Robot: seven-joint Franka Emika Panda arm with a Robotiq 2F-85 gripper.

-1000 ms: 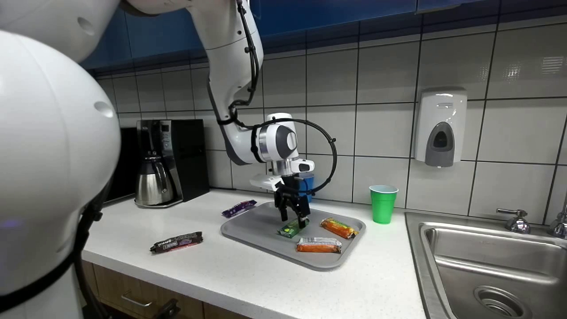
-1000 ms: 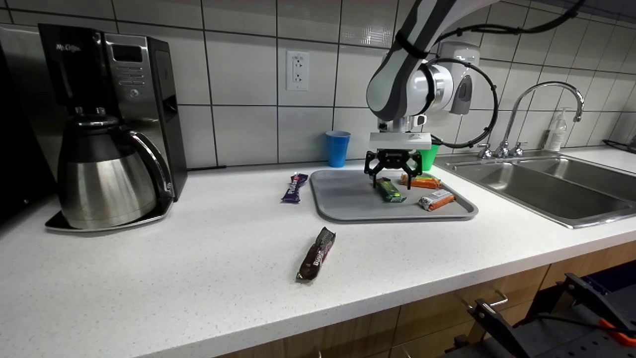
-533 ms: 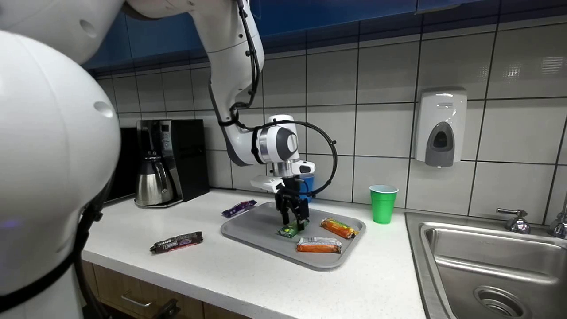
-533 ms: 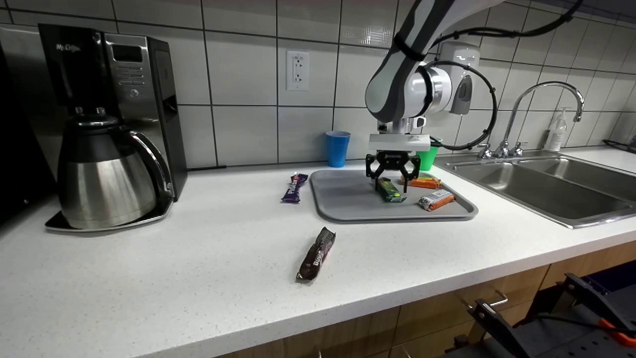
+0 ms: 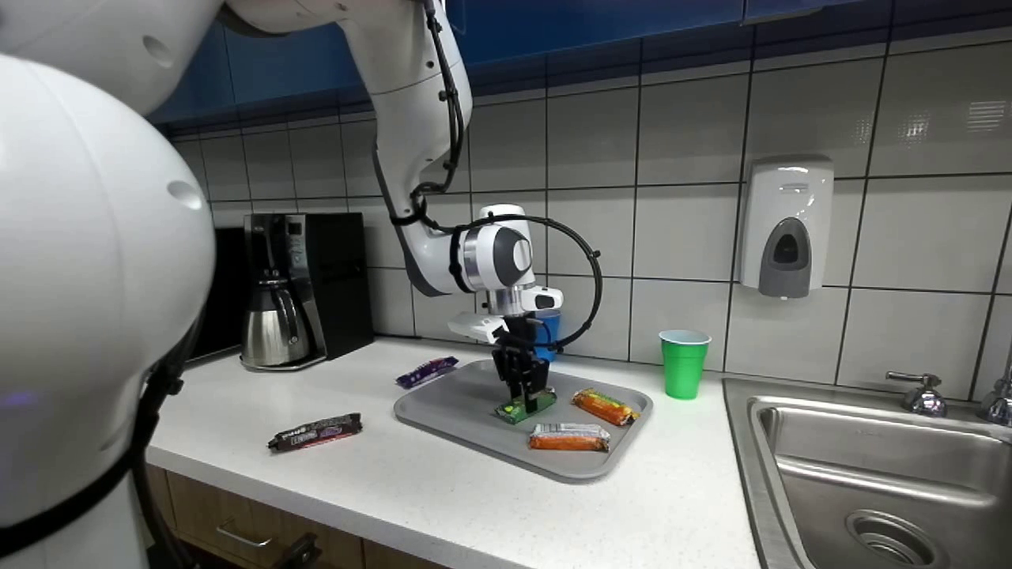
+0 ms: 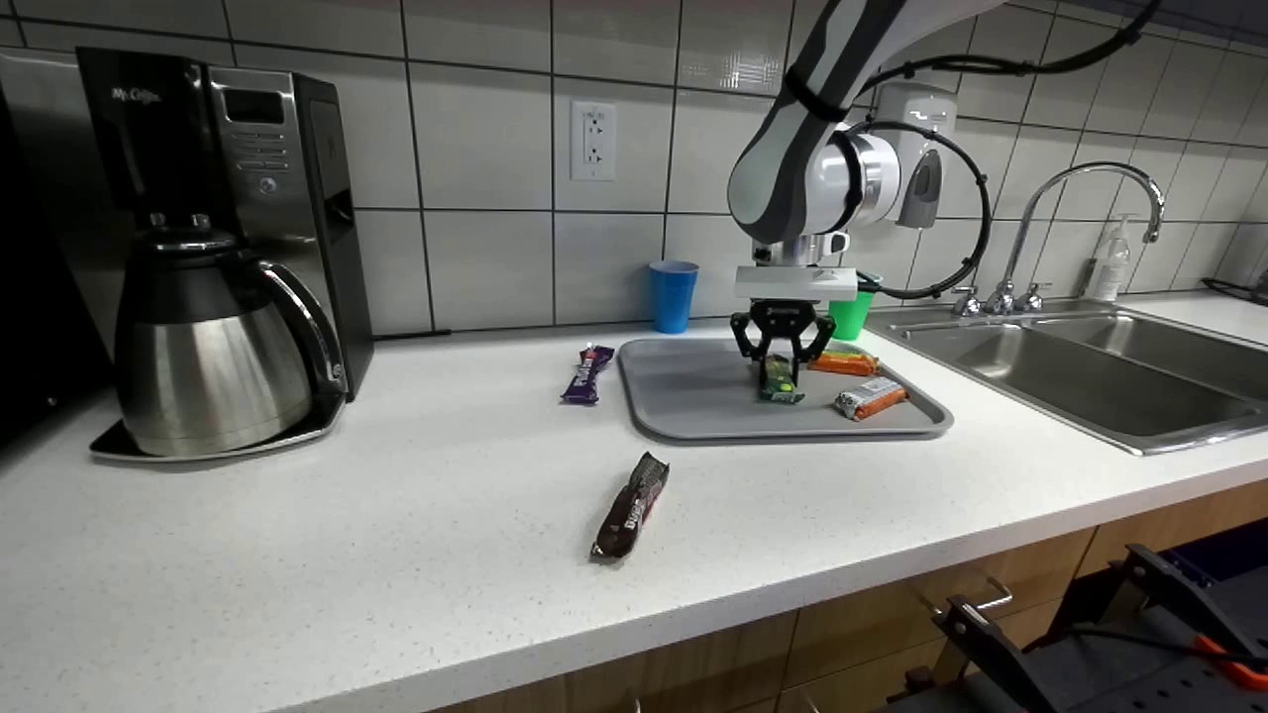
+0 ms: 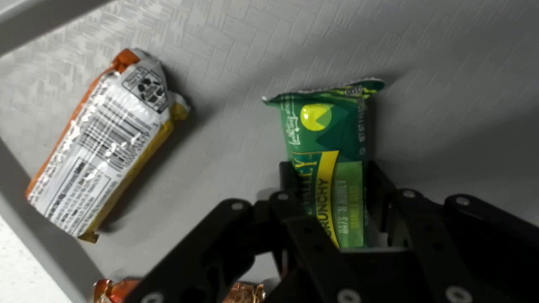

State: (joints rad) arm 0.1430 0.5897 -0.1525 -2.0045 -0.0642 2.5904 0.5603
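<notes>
The grasp looks to be in hand: the gripper (image 7: 331,179) pinches one green bar (image 7: 324,132), and the next move should call for a steady squeeze! Left to right in an exterior view: one dark bar (image 5: 315,432) near, one purple bar (image 5: 427,371) far, one gray tray (image 5: 455,412) holding that green bar and two orange bars (image 5: 606,408), one far blue cup (image 5: 553,324), one green cup (image 5: 684,367) right.
</notes>
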